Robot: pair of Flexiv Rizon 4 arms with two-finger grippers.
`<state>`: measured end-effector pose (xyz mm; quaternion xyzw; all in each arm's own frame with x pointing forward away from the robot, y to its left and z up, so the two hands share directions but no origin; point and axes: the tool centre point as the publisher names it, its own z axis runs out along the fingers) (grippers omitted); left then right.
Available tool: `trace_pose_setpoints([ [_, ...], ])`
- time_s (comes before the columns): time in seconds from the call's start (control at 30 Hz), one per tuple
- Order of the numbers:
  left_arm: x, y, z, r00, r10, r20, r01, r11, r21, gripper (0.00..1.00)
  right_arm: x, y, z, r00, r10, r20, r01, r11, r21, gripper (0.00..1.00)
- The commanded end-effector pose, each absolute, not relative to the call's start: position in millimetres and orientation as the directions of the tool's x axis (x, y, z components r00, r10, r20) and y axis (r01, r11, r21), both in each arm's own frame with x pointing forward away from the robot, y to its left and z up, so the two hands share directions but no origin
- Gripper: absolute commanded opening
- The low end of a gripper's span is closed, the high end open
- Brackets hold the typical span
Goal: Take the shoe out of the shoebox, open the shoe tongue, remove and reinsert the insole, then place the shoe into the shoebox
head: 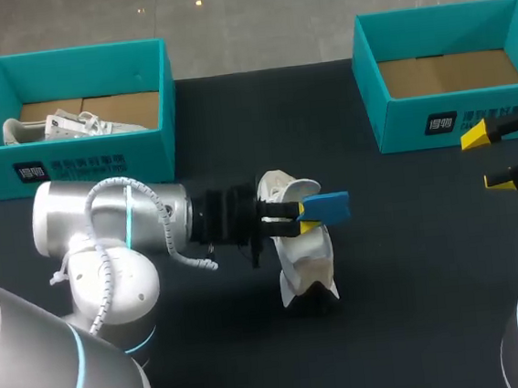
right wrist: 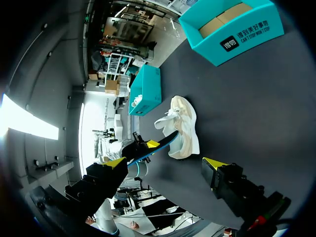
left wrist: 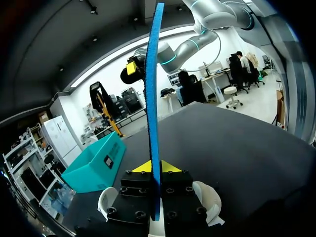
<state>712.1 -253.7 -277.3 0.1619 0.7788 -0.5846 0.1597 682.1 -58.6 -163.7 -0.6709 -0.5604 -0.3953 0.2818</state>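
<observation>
A white shoe (head: 304,261) lies on the black table near its middle, seen also ahead of my right gripper (right wrist: 182,126). My left gripper (head: 303,215) hovers just above the shoe, shut on a blue insole (head: 327,208). In the left wrist view the insole (left wrist: 152,98) stands edge-on between the yellow tips of the left gripper (left wrist: 152,167), with the shoe (left wrist: 209,197) beneath. My right gripper (head: 490,158) hangs open at the right edge of the table, empty. In its own view the right gripper (right wrist: 164,163) faces the shoe and insole (right wrist: 159,146) from a distance.
A teal shoebox (head: 85,154) at the back left holds another white shoe (head: 69,126). A second teal shoebox (head: 389,113) at the back right shows only its cardboard floor. Black table (head: 412,262) lies bare between the shoe and my right gripper.
</observation>
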Motion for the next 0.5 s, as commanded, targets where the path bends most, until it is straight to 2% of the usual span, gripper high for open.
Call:
trace_pose_setpoints([
  [0.03,710.0,-253.6,-273.9,-0.898,0.076,-0.433,0.437,0.259,-0.861,0.0,681.4,-58.2,-163.6,0.061,0.531,0.845,0.975,-0.214,0.064,1.0],
  [0.5,702.1,-245.2,-267.5,-0.905,0.099,-0.413,0.423,0.284,-0.86,0.0,681.4,-58.2,-163.6,0.061,0.531,0.845,0.975,-0.214,0.064,1.0],
])
